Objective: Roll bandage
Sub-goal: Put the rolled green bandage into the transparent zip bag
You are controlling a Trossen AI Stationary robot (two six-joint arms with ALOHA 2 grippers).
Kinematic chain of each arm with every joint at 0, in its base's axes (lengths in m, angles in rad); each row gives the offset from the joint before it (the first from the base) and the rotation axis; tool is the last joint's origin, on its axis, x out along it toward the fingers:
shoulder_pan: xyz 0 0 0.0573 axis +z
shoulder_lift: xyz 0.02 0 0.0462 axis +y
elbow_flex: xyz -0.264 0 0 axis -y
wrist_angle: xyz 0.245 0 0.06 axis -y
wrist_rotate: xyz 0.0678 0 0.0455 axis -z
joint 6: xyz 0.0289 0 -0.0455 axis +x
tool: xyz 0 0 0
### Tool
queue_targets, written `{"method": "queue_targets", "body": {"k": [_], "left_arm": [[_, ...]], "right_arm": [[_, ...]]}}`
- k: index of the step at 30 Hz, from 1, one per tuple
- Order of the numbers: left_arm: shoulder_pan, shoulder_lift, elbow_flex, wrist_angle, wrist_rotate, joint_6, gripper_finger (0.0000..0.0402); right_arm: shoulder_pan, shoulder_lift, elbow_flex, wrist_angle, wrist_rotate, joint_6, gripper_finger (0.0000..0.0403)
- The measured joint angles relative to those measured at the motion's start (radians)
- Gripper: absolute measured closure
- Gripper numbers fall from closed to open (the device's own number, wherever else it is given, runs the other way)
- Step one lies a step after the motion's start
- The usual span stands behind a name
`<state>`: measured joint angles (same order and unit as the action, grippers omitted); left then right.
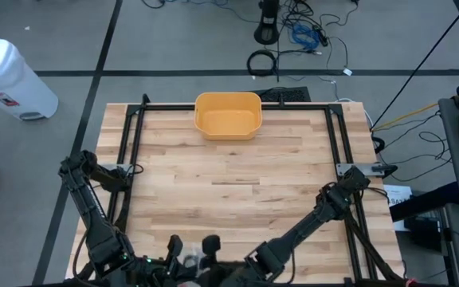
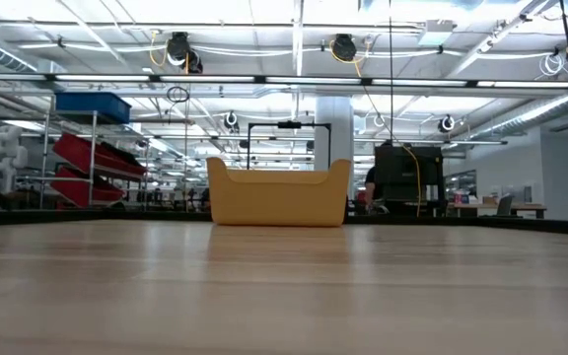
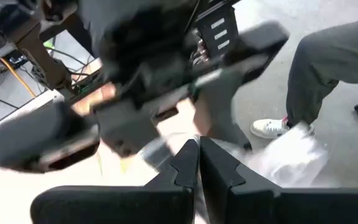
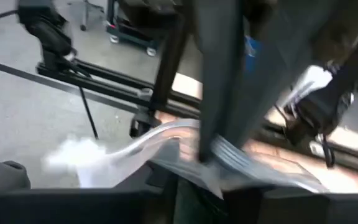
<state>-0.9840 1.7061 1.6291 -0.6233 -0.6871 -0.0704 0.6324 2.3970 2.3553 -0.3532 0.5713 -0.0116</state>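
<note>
Both arms are folded in, held well above the near edge of the wooden desk [image 1: 237,175], their pincers close together there. The left pincer [image 3: 197,155] is clenched, fingertips pressed together, with pale, blurred material just past them. The right pincer [image 4: 188,180] sits at a strip of white bandage [image 4: 166,140] that trails off over the desk's edge; I cannot tell whether its fingers are gripping it. A yellow bin [image 1: 228,115] stands at the far edge, well apart. A person's leg [image 3: 328,68] and white shoe [image 3: 272,127] show beside the desk.
</note>
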Motion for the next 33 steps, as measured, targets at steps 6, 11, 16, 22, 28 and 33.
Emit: {"method": "queue_targets", "body": {"k": [6, 11, 16, 22, 28, 33], "left_arm": [[-0.001, 0.0, 0.0, -0.003, -0.001, 0.0, 0.0385], [-0.001, 0.0, 0.0, -0.011, -0.002, 0.0, 0.0385], [0.0, 0.0, 0.001, -0.009, -0.004, -0.001, 0.0385], [0.0, 0.002, 0.001, -0.018, -0.005, -0.001, 0.0385], [0.0, 0.002, 0.001, -0.017, -0.005, -0.001, 0.0385], [0.0, 0.002, 0.001, -0.014, -0.005, -0.002, 0.0385]], "right_arm": [[0.008, 0.0, 0.0, 0.044, 0.009, -0.051, 0.0233], [0.007, -0.008, 0.0, 0.039, 0.013, -0.07, 0.0184], [0.023, -0.048, 0.0, -0.011, 0.006, -0.064, 0.0171], [0.027, -0.08, 0.0, -0.16, -0.047, 0.045, 0.017], [0.031, -0.083, 0.0, -0.174, -0.078, 0.028, 0.017], [0.033, -0.086, 0.0, -0.162, -0.006, 0.026, 0.017]]}}
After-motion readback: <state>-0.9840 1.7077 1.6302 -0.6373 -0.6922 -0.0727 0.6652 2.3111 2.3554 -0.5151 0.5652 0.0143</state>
